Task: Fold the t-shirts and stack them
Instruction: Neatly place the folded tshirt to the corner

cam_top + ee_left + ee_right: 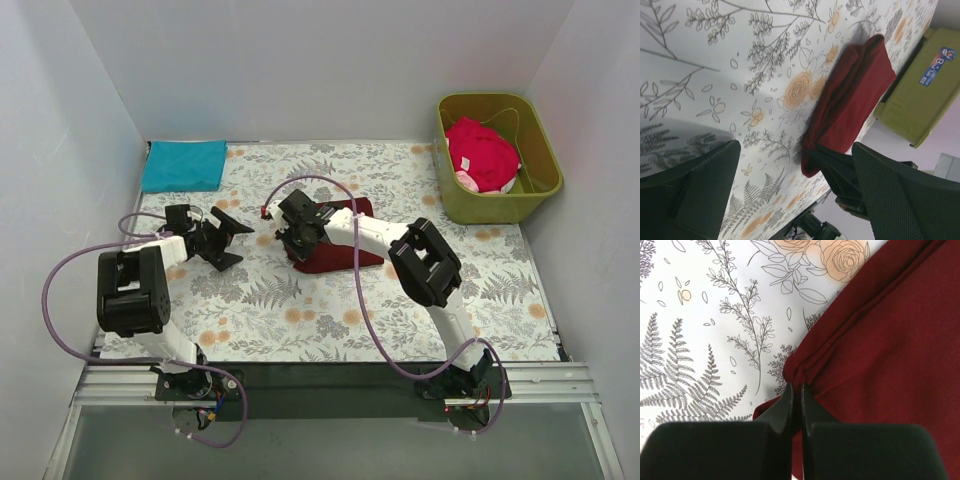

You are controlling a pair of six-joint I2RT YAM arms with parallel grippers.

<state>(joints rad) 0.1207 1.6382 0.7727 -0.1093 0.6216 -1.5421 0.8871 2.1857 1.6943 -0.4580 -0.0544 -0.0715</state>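
Observation:
The dark maroon t-shirt (335, 250) lies folded mid-table, and also shows in the left wrist view (852, 97) and the right wrist view (890, 340). My right gripper (292, 232) (796, 388) is shut on a bunched fold at the maroon shirt's left edge. My left gripper (228, 240) (795, 165) is open and empty, just left of the shirt, above the cloth. The teal blue t-shirt (184, 164) lies folded at the back left. The bright red-pink t-shirt (482, 153) is crumpled in the tub.
The olive-green tub (535, 185) stands at the back right and shows in the left wrist view (920, 85). The floral tablecloth (300, 310) covers the table. White walls close in the left, back and right sides.

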